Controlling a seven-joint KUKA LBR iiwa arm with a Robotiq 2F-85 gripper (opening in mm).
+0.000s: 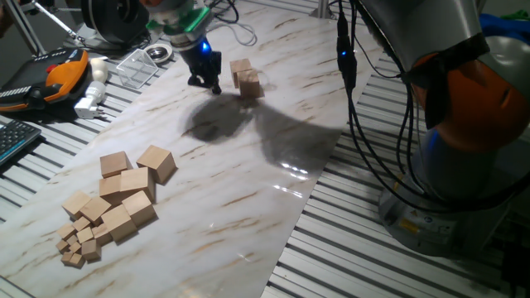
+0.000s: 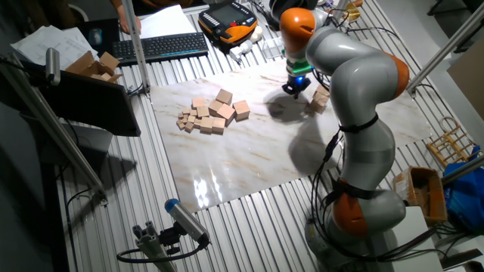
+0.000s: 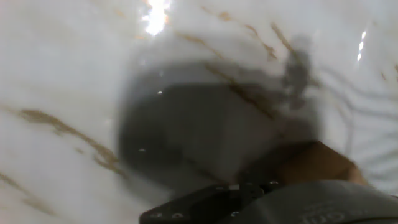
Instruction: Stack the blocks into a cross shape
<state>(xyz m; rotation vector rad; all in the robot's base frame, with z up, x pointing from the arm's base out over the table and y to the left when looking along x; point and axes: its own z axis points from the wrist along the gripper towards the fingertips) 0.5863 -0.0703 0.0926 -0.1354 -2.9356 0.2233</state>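
Blocks point(image 1: 124, 194) lie heaped at seven o'clock on the counter point(image 1: 248, 182); two more point(image 1: 246, 78) sit at one o'clock, just right of the hand point(image 1: 204, 81). Whether its fingers are apart I cannot tell. Light, stiff, smooth wood: pinch opposite flat faces squarely.

The work surface is a glossy marble-patterned board point(image 1: 240, 207) with tan veining, laid on a table of ribbed aluminium profiles point(image 1: 397, 265). Overhead light produces bright reflections on the board and broad dark shadows near its far end. Around the board lie a black keyboard point(image 2: 162, 47), loose paper sheets point(image 2: 45, 41), an orange-and-black handheld pendant point(image 2: 231, 19), and metal poles point(image 2: 57, 128) standing at the table's edge.
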